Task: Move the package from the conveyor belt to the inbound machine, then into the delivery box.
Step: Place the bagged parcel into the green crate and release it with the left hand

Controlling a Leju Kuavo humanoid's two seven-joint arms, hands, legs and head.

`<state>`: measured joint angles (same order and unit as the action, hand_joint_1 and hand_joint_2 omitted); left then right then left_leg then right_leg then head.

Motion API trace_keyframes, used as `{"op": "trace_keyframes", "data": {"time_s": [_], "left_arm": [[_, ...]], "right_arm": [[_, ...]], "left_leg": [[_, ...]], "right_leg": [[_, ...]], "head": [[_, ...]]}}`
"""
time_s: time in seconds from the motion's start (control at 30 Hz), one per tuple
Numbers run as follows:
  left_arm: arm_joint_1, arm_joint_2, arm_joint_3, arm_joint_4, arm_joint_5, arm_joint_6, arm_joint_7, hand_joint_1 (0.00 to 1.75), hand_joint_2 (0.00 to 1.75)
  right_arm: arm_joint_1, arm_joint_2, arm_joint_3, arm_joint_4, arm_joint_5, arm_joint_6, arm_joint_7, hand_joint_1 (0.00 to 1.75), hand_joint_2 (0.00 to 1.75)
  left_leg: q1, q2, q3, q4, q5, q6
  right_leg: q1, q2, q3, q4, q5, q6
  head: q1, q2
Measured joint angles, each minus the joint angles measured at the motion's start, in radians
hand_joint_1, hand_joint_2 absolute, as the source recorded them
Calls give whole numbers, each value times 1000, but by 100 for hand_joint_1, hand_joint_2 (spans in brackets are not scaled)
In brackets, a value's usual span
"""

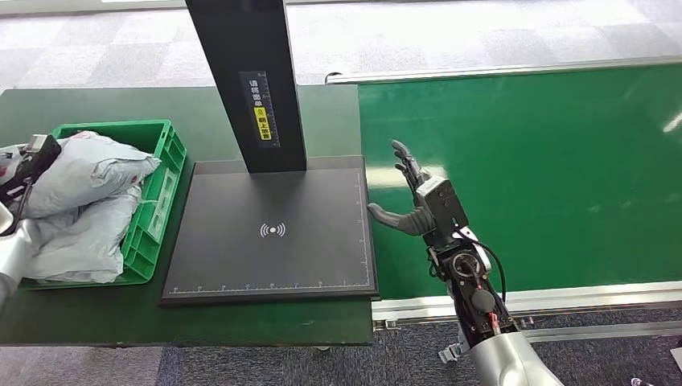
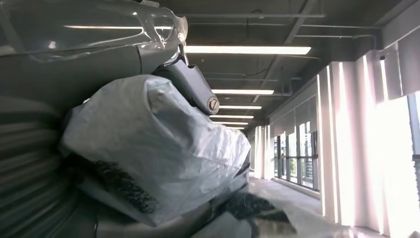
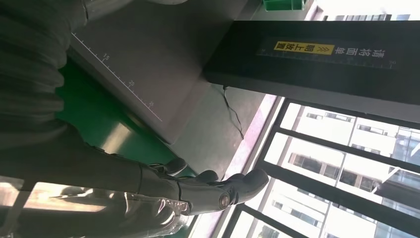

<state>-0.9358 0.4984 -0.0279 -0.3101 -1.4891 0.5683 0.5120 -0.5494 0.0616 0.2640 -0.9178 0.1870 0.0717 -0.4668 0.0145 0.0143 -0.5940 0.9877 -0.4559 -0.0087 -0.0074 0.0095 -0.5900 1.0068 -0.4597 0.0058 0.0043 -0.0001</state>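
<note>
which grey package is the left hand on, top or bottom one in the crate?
Neither, it's on another grey package, at the picture's left edge. The left hand grips that one; the top and bottom packages lie in the crate, untouched.

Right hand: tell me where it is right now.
In the head view the right hand hovers open over the green conveyor belt, just right of the black inbound machine.

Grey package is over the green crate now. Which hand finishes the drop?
Left. The left hand holds the grey plastic package over the green plastic crate. The right hand hangs open above the green conveyor belt, across the black scanner platform.
</note>
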Motion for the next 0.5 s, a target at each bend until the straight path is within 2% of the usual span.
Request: {"op": "trace_keyframes", "data": {"time_s": [0.2, 0.33, 0.43, 0.5], "left_arm": [[36, -5, 51, 0, 1, 20, -2, 110, 175], [40, -7, 63, 0, 1, 21, -3, 1, 175], [45, -12, 86, -5, 37, 57, -52, 0, 175], [62, -26, 131, -46, 84, 87, -141, 0, 175]], "right_arm": [[4, -1, 0, -2, 2, -1, 6, 0, 175], [6, -1, 0, -5, 2, -1, 9, 0, 175], [12, -2, 0, -10, 3, -2, 10, 0, 175], [19, -2, 0, -18, 5, -2, 11, 0, 175]], "left_leg": [[0, 0, 0, 0, 0, 0], [0, 0, 1, 0, 0, 0], [0, 0, 1, 0, 0, 0], [0, 0, 1, 0, 0, 0]], "right_leg": [[0, 0, 0, 0, 0, 0], [0, 0, 0, 0, 0, 0], [0, 0, 0, 0, 0, 0], [0, 0, 0, 0, 0, 0]], "head": [[0, 0], [0, 0], [0, 0], [0, 0]]}}
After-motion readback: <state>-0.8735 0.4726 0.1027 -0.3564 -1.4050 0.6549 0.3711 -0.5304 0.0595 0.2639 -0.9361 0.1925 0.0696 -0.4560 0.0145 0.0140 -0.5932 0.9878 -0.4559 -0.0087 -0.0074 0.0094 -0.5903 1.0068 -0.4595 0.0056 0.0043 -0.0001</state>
